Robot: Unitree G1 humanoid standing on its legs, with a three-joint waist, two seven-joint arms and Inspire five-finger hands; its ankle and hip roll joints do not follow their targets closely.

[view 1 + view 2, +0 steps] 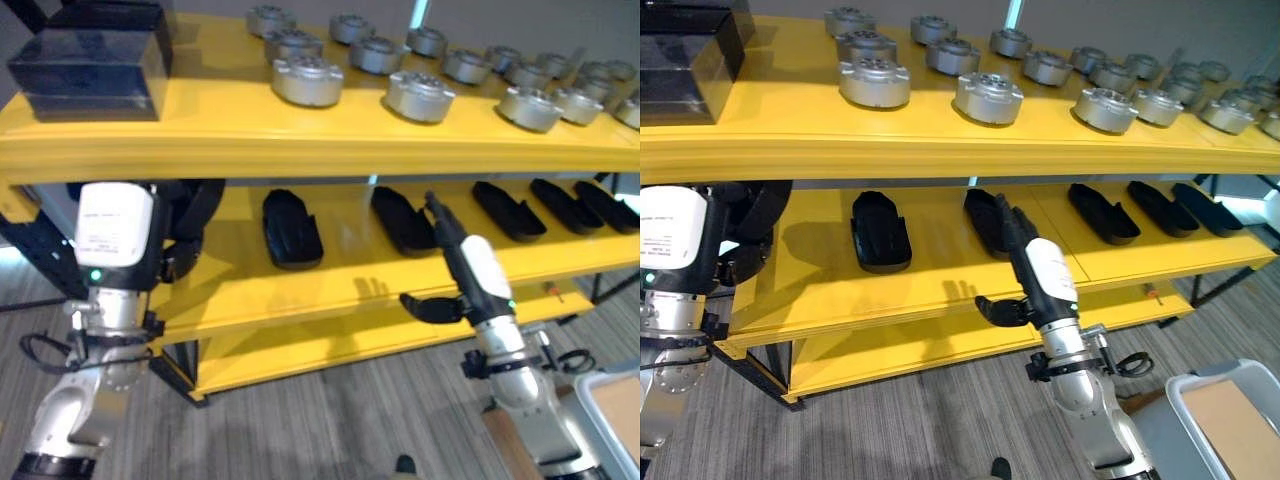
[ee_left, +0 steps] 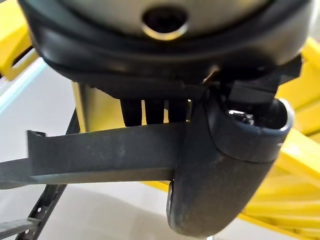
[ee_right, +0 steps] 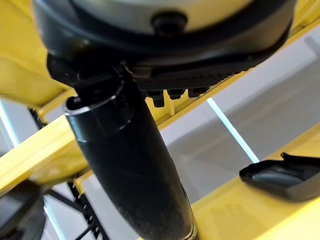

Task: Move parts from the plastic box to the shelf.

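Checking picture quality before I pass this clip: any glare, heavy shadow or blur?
Left eye view: light reflects off the yellow top shelf and the round metal parts; the black parts on the middle shelf lie in the shade beneath it. Right wrist view: the right hand is blurred from closeness. Left wrist view: the left hand likewise.

The shelf (image 1: 230, 140) is bright yellow on a black frame. Silver-grey round parts (image 1: 307, 80) sit along its top board; black, matte parts (image 1: 291, 228) lie on the middle one. A black box (image 1: 90, 62) stands at the top left. The floor (image 1: 330, 420) is grey with wood-grain streaks. The right hand (image 1: 1015, 275) is dark.
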